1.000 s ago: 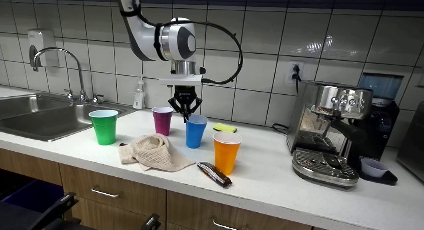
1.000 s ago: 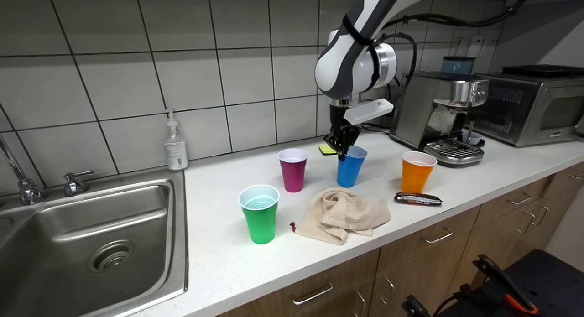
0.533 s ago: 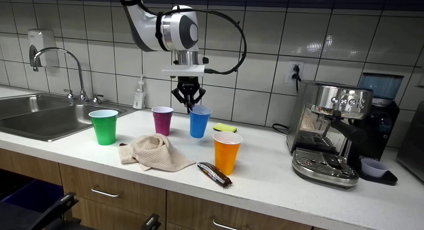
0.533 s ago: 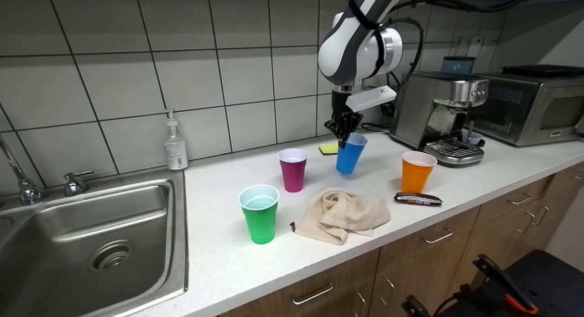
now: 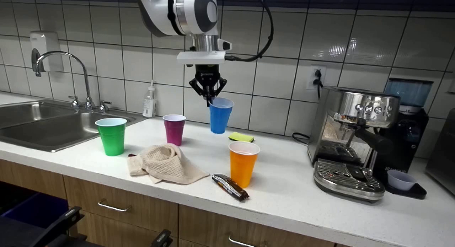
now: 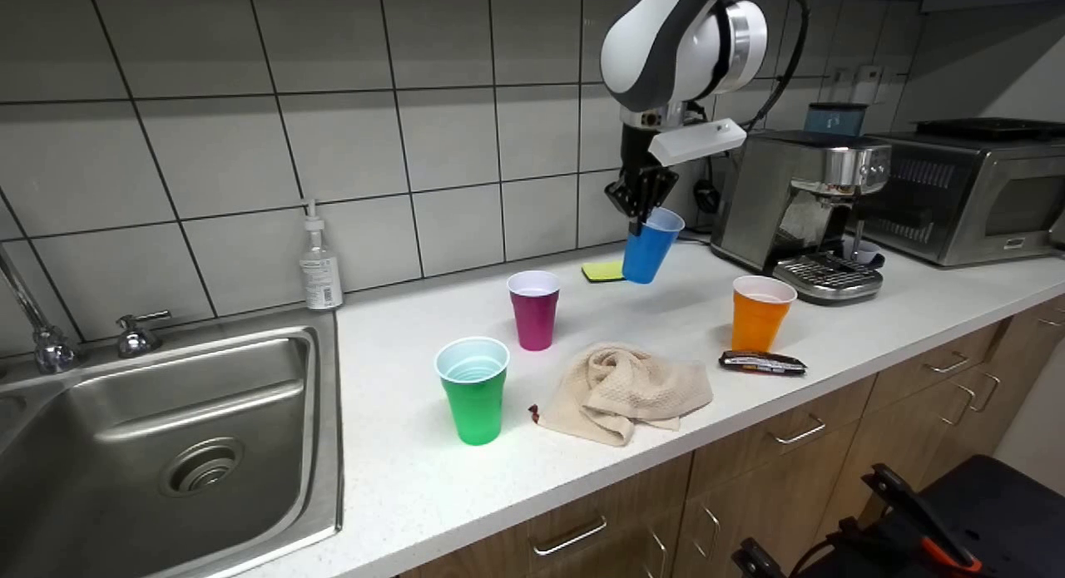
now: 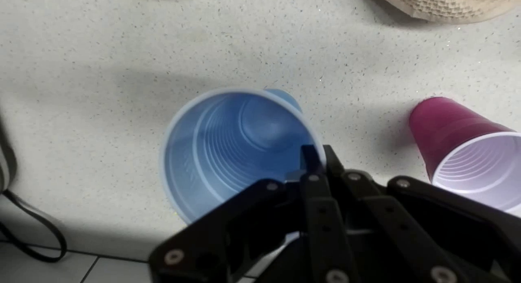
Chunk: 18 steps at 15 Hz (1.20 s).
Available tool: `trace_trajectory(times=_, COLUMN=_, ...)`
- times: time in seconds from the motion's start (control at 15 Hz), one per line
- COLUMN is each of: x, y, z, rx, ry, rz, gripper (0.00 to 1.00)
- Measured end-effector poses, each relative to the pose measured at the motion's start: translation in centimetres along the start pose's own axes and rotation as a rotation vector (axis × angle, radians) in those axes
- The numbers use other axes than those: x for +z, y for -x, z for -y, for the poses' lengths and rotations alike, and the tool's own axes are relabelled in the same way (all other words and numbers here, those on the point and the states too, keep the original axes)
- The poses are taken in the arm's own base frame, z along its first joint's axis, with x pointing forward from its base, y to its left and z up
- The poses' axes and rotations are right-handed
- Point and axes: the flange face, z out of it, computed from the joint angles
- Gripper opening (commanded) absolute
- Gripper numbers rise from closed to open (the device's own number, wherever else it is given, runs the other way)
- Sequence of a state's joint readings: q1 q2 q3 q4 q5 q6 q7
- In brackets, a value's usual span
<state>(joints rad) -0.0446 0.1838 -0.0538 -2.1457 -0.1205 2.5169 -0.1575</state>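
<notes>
Above the counter (image 5: 284, 183), nearer its back edge than its front, a blue cup (image 5: 219, 118) hangs in the air from the gripper (image 5: 209, 101). The fingers (image 7: 312, 157) are pinched together on its rim, one inside and one outside, with only the thin wall between them. A pinch on one side presumably suits a wide mouth and thin plastic; the slight lean probably comes from the sloping wall lining up with the upright fingers.

The purple cup (image 5: 174, 132) stands upright behind the bunched towel (image 5: 167, 163), the green cup (image 6: 476, 407) near the edge of the sink (image 6: 328, 412). The orange cup (image 5: 243, 167) is toward the front edge, a snack bar (image 5: 230, 187) lying beside its foot (whether they touch, I cannot tell). A sponge (image 5: 241, 137) lies near the back edge.

The wrist view looks down into the blue cup: ridged walls and bottom, no contents that I can make out. Of the purple cup's inside, only some pale wall shows. The green cup has a shine inside, perhaps liquid, perhaps just plastic; the orange cup's bottom is hidden.
</notes>
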Motion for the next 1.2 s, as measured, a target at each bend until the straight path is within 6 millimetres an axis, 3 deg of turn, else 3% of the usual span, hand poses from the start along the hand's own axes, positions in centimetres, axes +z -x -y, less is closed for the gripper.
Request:
trace_trajectory(times=0.6, x=-4.5, y=3.1, z=-1.5, rx=0.045, ry=0.022, rz=-0.026, gripper=0.01)
trace_trajectory(times=1.2, x=-7.1, y=7.3, z=-2.4, rx=0.139, ry=0.08, rz=0.035, gripper=0.01)
